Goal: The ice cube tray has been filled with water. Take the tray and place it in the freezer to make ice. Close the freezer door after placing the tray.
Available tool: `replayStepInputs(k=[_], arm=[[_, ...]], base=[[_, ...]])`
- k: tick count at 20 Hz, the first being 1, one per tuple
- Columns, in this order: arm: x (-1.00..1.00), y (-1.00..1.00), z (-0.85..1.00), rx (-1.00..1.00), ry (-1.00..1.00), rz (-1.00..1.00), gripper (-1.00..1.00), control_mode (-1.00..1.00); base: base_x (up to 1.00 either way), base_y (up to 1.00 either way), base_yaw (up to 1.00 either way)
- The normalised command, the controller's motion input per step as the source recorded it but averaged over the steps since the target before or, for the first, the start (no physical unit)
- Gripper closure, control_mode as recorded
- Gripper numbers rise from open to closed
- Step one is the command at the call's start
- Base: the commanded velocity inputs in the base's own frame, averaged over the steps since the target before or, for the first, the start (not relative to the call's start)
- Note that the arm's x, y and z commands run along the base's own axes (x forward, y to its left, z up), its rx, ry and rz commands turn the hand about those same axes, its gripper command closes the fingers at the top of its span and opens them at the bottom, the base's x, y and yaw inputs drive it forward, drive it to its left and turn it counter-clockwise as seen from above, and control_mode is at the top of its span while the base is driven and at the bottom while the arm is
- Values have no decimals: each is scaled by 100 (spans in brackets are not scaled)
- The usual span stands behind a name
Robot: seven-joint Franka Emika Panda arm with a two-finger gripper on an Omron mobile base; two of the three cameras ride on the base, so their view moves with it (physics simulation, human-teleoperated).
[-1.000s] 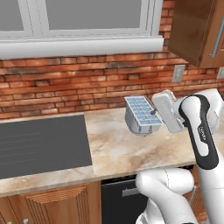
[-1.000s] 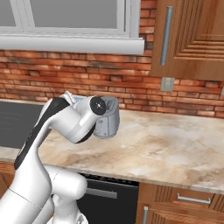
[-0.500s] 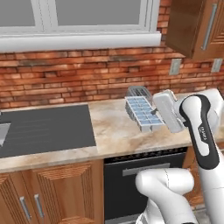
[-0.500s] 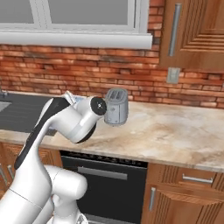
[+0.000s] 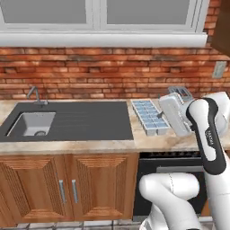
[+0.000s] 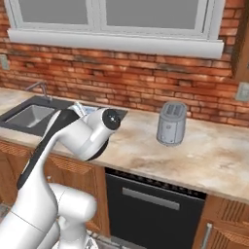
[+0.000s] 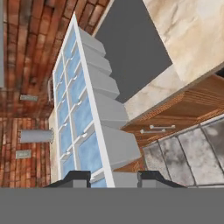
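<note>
Base has backed away from the marble-look counter [image 5: 148, 143] and turned left: dark sink [image 5: 31, 124] and faucet have come into view, the whole scene shifting (camera, not objects). Small white ice cube tray with pale blue cells [image 5: 150, 117] rides level above the counter edge, fingers [image 7: 81, 177] clamped on one end. Transit toward the freezer, presumably.

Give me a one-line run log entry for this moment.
stage: carrying | end effector: shut on ice cube tray | tray: off the counter, water in cells | nearby: sink, toaster
</note>
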Motion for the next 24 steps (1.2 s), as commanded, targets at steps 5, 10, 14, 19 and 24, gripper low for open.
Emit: replayStepInputs(k=[5,10,14,19,24], arm=[[0,0,0,0,0,0,100,100],[0,0,0,0,0,0,100,100],[0,0,0,0,0,0,100,100],[0,0,0,0,0,0,100,100],[0,0,0,0,0,0,100,100]], base=[[0,34,51],[0,29,60],[-3,36,63],[0,41,63],[0,42,61]])
